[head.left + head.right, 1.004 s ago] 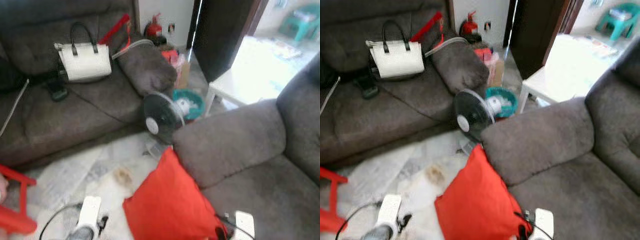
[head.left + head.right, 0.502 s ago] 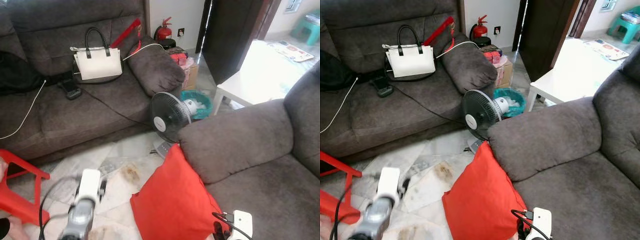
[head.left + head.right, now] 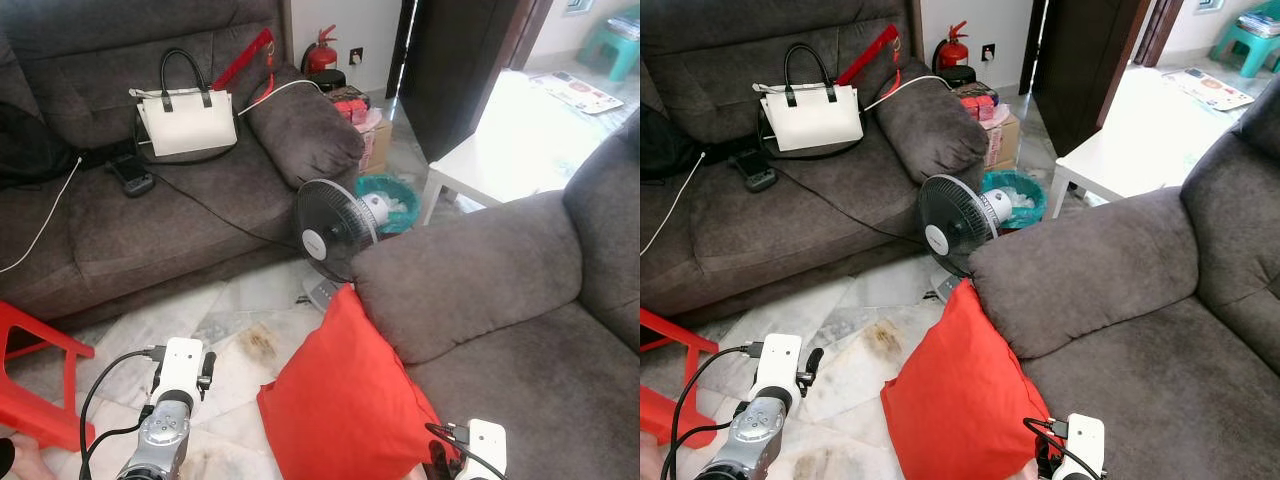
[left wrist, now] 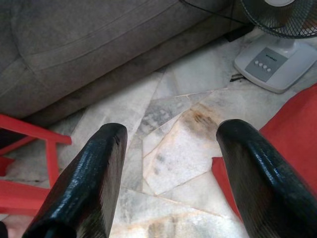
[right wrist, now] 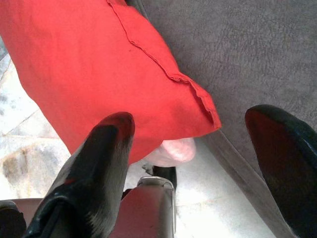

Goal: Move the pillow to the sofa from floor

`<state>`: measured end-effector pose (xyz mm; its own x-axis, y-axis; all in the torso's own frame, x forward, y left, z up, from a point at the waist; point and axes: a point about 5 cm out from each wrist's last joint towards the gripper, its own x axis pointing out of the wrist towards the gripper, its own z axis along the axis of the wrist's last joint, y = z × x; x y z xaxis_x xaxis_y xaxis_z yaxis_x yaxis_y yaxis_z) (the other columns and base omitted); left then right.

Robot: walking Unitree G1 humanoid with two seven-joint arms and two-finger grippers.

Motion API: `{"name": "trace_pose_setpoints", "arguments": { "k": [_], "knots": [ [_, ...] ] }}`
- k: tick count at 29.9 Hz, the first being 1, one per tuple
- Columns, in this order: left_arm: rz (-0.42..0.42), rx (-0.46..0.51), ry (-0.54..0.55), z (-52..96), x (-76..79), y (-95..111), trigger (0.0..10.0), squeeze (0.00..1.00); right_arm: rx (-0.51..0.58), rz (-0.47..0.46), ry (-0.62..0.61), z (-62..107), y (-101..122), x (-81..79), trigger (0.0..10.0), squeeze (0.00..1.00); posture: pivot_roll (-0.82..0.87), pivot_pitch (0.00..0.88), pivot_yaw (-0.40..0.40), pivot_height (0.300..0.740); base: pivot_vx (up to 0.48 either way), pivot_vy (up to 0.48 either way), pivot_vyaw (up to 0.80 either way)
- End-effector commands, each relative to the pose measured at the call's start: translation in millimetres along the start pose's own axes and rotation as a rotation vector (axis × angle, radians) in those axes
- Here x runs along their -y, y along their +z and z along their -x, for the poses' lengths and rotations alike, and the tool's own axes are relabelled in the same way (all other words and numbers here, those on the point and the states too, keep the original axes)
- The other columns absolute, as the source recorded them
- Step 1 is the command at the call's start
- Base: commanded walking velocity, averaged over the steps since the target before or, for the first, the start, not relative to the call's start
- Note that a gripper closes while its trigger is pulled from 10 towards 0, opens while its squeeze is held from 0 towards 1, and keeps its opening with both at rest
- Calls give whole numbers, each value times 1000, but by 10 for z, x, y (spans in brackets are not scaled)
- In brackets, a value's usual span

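The floor [image 3: 240,310] holds a red pillow [image 3: 345,400], a fan [image 3: 335,235] and a red stool [image 3: 40,385].

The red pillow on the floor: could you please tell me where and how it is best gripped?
Probably the red pillow by its seamed lower corner, taken from the floor side: it stands tilted against the grey sofa, and the right gripper, jaws open, already faces that corner.

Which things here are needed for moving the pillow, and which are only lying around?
For the job:
red pillow, leaning on the sofa's front
grey sofa
left gripper, open above the floor
right gripper, open beside the pillow

Only lying around:
fan
white handbag
red stool
fire extinguisher
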<state>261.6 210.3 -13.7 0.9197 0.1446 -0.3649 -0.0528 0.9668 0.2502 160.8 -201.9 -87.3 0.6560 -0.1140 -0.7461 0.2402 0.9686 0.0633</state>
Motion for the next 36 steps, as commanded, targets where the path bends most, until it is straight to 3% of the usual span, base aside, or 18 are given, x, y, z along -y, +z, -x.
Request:
{"name": "trace_pose_setpoints", "arguments": {
  "k": [1, 2, 3, 4, 5, 6, 7, 17, 29, 33, 36],
  "knots": [
    [-14, -14, 4, 21, -11, -45, 10000, 0, -5, 0, -5, 11, -31, 6, 10000, 0, 75, 55, -19, 740, 0, 0, 0],
    [-10, 91, 33, -24, -36, 168, 10000, 0, 35, -5, 6, 13, 2, -9, 10000, 0, 71, 45, -3, 740, 0, 0, 0],
    [-10, 91, 33, -24, -36, 168, 10000, 0, 35, -5, 6, 13, 2, -9, 10000, 0, 71, 45, -3, 740, 0, 0, 0],
    [-29, 346, 55, -3, -62, 651, 10000, 0, 331, -12, 56, 11, 520, -32, 10000, 0, 75, 0, 13, 740, 0, 0, 0],
    [-37, 541, 70, 116, -63, 1012, 10000, 0, 563, -3, 101, 118, 915, -72, 10000, 0, 73, 0, 12, 740, 0, 0, 0],
    [-32, 662, 68, 253, -30, 1224, 10000, 0, 732, 14, 141, 275, 1182, -142, 10000, 0, 71, 0, 11, 740, 0, 0, 0],
    [-31, 714, 57, 330, 5, 1306, 10000, 0, 820, 27, 166, 391, 1314, -198, 10000, 0, 71, 0, 11, 740, 0, 0, 0],
    [-45, 744, 35, 306, 1, 1387, 10000, 0, 851, 27, 170, 421, 1358, -263, 10000, 0, 86, 0, 21, 740, 0, 0, 0],
    [-75, 687, 50, 504, -54, 1336, 10000, 0, 842, 1, 198, 621, 1301, -328, 10000, 0, 97, 0, 27, 740, 0, 0, 0],
    [-58, 697, -27, 370, 134, 1445, 10000, 0, 869, -13, 159, 626, 1383, -244, 10000, 0, 39, 0, 43, 740, 0, 0, 0],
    [-71, 692, -64, 354, 224, 1489, 10000, 0, 874, -10, 145, 643, 1435, -193, 10000, 0, 23, 0, 42, 740, 0, 0, 0]
  ]
}}
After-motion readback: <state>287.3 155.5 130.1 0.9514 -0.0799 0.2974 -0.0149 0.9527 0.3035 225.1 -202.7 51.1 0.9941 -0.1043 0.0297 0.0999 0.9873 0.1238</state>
